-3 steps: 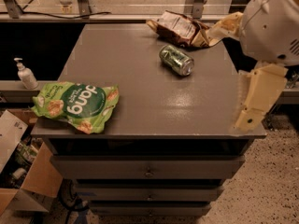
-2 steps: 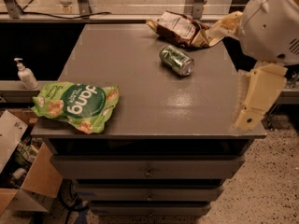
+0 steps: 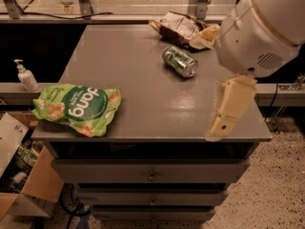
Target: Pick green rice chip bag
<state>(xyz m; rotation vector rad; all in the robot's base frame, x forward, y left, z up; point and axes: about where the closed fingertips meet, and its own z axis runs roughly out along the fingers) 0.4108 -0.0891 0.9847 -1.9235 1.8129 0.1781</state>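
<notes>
The grey flat-topped drawer cabinet point(image 3: 133, 80) occupied most of the view, with stacked drawers below its front edge. The white rounded arm housing point(image 3: 267, 30) was positioned above the cabinet's right rear corner. The gripper point(image 3: 202, 89) was located over the right side of the top; its two tan fingers point(image 3: 231, 106) were spread wide apart, one pointing toward the rear and one hanging down over the front right edge, with nothing pinched between them. The bright light-green glossy rice chip bag point(image 3: 78, 109) lay flat at the front left corner of the top, its left end overhanging the edge, well apart from the gripper. A brown cardboard box point(image 3: 28, 185) stood on the floor to the left of the cabinet. A crumpled brown and white snack bag point(image 3: 176, 27) lay at the rear edge of the top, near the rear-pointing finger. A small green metal can point(image 3: 180, 61) lay on its side just in front of that bag. A white pump bottle point(image 3: 26, 76) stood upright on a ledge to the left.
</notes>
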